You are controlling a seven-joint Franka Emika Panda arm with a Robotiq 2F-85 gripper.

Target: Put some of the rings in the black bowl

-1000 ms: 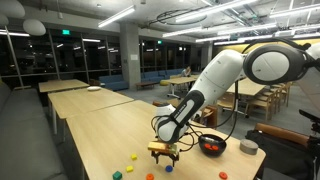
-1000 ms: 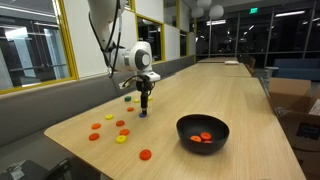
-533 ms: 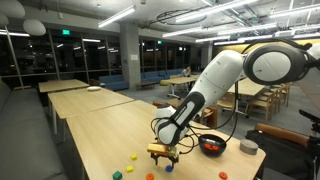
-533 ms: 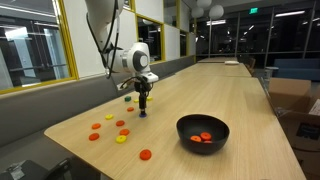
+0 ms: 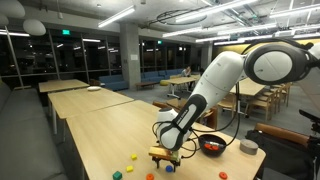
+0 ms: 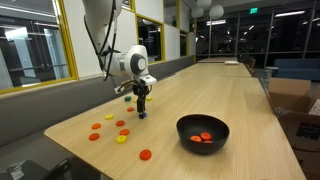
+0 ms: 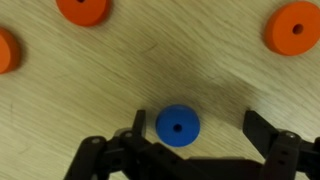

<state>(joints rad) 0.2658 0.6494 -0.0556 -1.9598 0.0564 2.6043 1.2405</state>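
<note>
Between the spread jaws in the wrist view, a blue ring (image 7: 178, 126) lies on the table (image 7: 200, 60). The gripper (image 7: 197, 132), open and empty, has dropped closer over the last second. Beyond, orange rings (image 7: 83, 9) lie at 11 and 1 o'clock. In an exterior view, the black bowl (image 6: 203, 147), at 4 o'clock from the gripper, already holds several rings. A grasp appears imminent.

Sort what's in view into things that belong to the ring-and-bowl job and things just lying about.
Job:
- black bowl, orange rings in it
- loose rings scattered on the table
- blue ring between the fingers of the open tool

Lying about:
- pale grey cup near the bowl
- white dish on a far table
</note>
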